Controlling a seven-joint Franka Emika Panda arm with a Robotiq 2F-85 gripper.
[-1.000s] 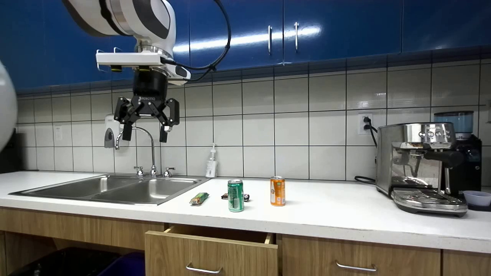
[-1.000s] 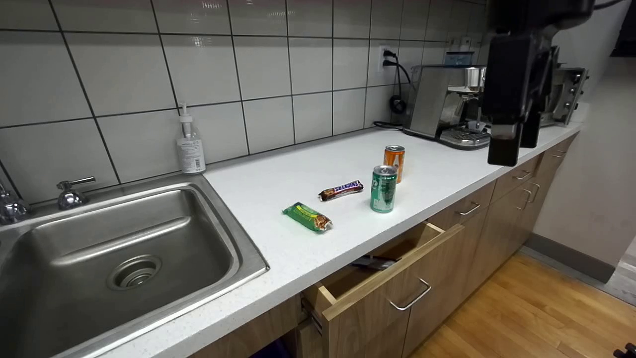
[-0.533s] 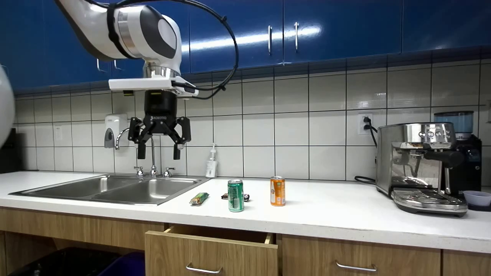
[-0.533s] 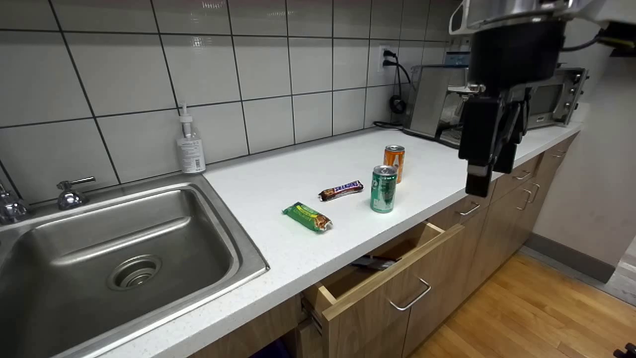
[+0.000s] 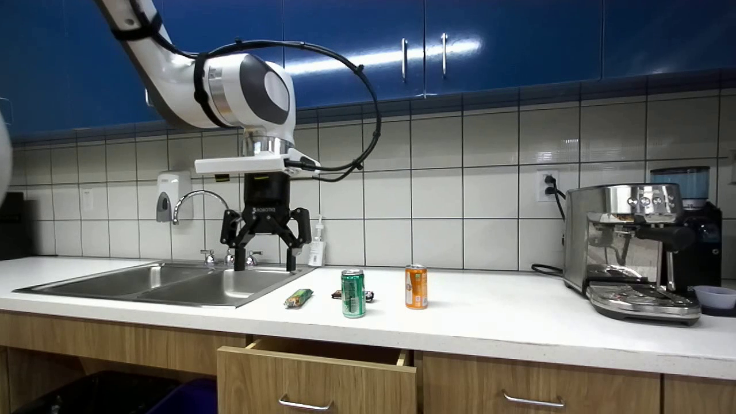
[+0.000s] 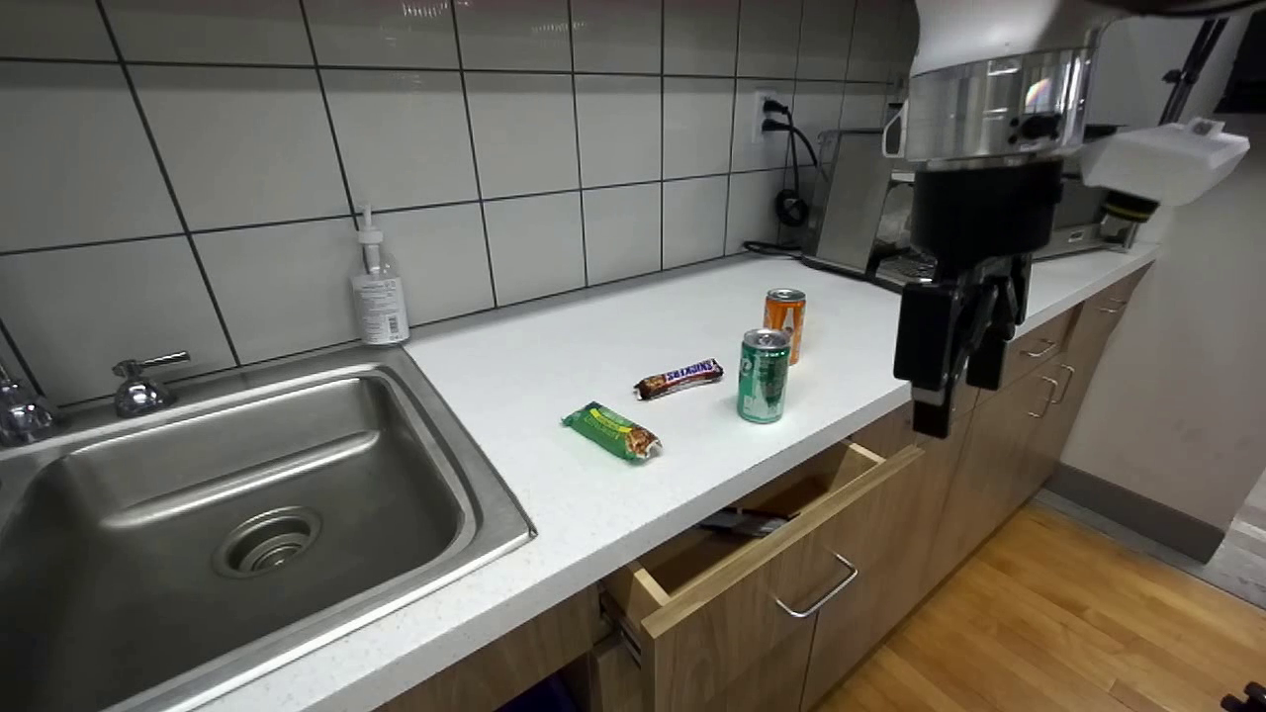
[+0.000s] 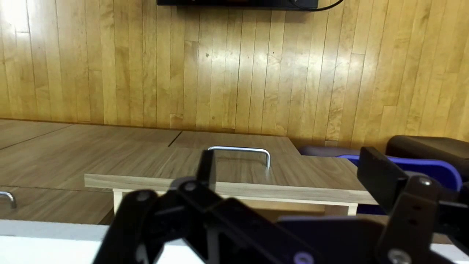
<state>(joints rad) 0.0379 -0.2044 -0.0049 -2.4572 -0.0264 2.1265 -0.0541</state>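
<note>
My gripper point(image 5: 265, 261) hangs open in the air, fingers pointing down, with nothing between them. In an exterior view the gripper point(image 6: 959, 396) appears to the right of the cans, above the level of the pulled-out drawer point(image 6: 781, 574). Through the spread jaws the wrist view shows that drawer's front and its metal handle point(image 7: 242, 148), apart from the fingers. On the counter stand a green can point(image 6: 763, 381) and an orange can point(image 6: 784, 311), both upright. A green-wrapped bar point(image 6: 611, 431) and a Snickers bar point(image 6: 679, 379) lie near them. Something dark point(image 6: 747, 521) lies inside the drawer.
A double steel sink point(image 5: 253, 299) is set into the white counter point(image 5: 489, 322). A pump bottle point(image 6: 380, 297) stands at its corner. An espresso machine point(image 5: 627, 253) is at the counter's far end. Blue cabinets point(image 5: 356, 34) hang overhead. A blue bin point(image 7: 432, 170) sits beside the drawer.
The gripper has come down and, in an exterior view, shifted right, staying open. The drawer, cans and bars have not moved.
</note>
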